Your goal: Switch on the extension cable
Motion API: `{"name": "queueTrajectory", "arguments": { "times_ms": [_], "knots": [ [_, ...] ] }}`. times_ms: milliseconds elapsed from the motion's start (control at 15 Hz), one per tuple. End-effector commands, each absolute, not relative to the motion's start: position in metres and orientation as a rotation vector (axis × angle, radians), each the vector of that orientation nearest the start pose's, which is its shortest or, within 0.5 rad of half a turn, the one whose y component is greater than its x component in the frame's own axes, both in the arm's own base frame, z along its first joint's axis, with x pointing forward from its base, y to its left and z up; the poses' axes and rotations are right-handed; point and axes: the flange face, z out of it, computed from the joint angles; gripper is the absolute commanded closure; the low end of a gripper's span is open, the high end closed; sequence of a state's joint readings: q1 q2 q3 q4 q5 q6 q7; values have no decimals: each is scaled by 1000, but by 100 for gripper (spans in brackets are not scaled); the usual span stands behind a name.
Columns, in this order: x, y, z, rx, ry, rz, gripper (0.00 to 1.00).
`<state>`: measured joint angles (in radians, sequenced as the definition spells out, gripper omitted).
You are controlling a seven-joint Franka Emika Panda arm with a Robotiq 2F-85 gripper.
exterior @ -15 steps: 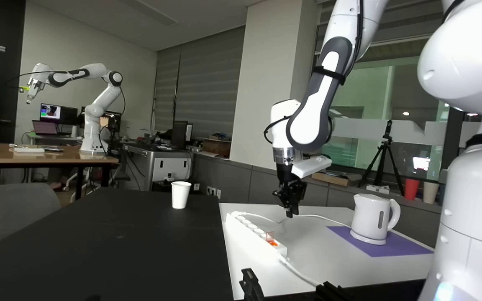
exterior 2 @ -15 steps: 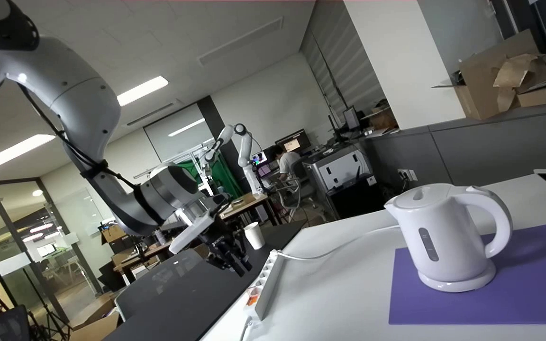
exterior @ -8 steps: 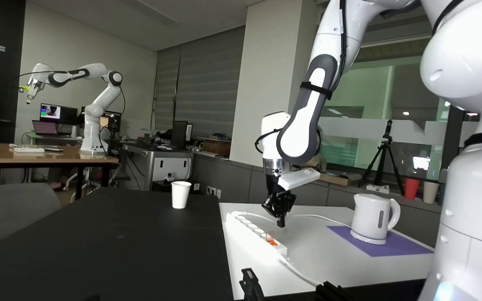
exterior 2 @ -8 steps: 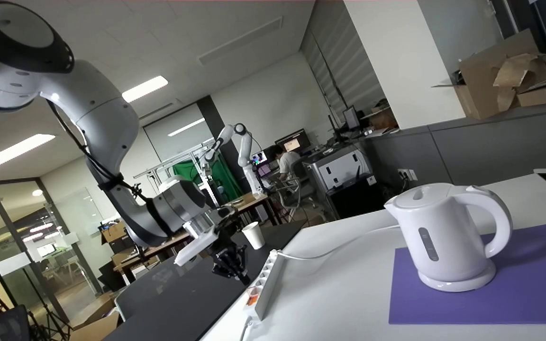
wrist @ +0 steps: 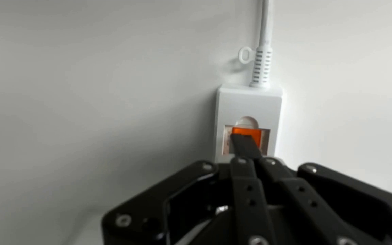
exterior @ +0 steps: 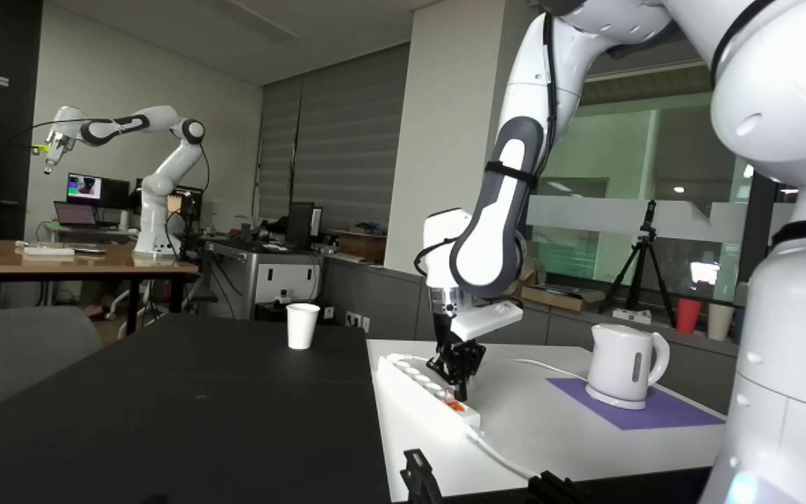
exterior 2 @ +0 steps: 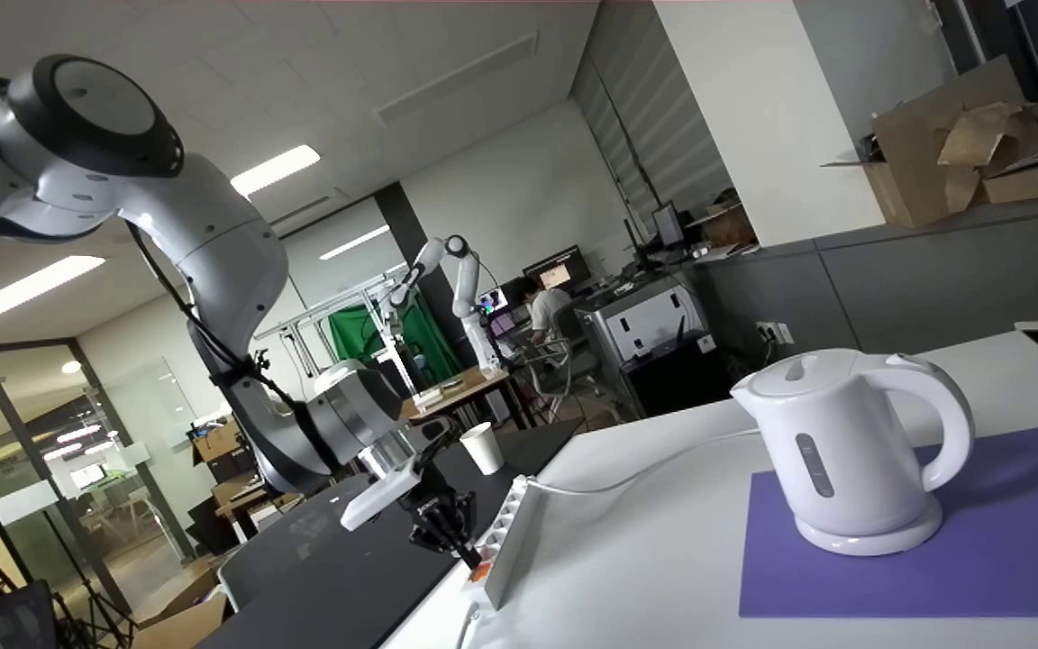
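The extension cable is a slim white power strip [exterior: 413, 381] lying on the white table; it also shows in an exterior view [exterior 2: 515, 534] and in the wrist view [wrist: 250, 105]. Its orange-red switch [wrist: 247, 130] sits in a recess near the end where the white cord [wrist: 266, 27] leaves. My gripper [wrist: 243, 139] is shut and empty, its fingertips together over the switch and hiding the switch's near part. In both exterior views the gripper [exterior: 460, 396] [exterior 2: 474, 562] points down at the switch end of the strip. I cannot tell whether the tips touch the switch.
A white jug [exterior: 616, 364] [exterior 2: 834, 451] stands on a purple mat [exterior: 655, 417] at one side of the white table [exterior: 536, 427]. A white paper cup [exterior: 301, 326] stands on the adjoining black table [exterior: 165, 392]. A thin white cord runs from the strip's far end toward the jug.
My gripper has come down and along the strip, from above the table to right over the switch. It has also closed. The strip, jug and cup have not moved.
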<state>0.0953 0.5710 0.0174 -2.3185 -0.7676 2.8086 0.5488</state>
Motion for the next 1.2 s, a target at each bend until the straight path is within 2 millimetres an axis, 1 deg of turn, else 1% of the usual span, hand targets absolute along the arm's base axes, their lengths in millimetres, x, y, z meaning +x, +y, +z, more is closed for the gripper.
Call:
{"name": "queueTrajectory", "arguments": {
  "times_ms": [0, 267, 600, 733, 1000, 1067, 1133],
  "knots": [
    [482, 90, 75, -3337, -455, 1, 100],
    [485, 89, 65, -3331, -453, -11, 100],
    [487, 83, 63, -3287, -466, -73, 100],
    [485, 72, 60, -3243, -462, -95, 100],
    [474, 35, 48, -3087, -414, -137, 100],
    [469, 26, 42, -3052, -397, -148, 100],
    [467, 22, 40, -2997, -372, -154, 100]
  ]
}}
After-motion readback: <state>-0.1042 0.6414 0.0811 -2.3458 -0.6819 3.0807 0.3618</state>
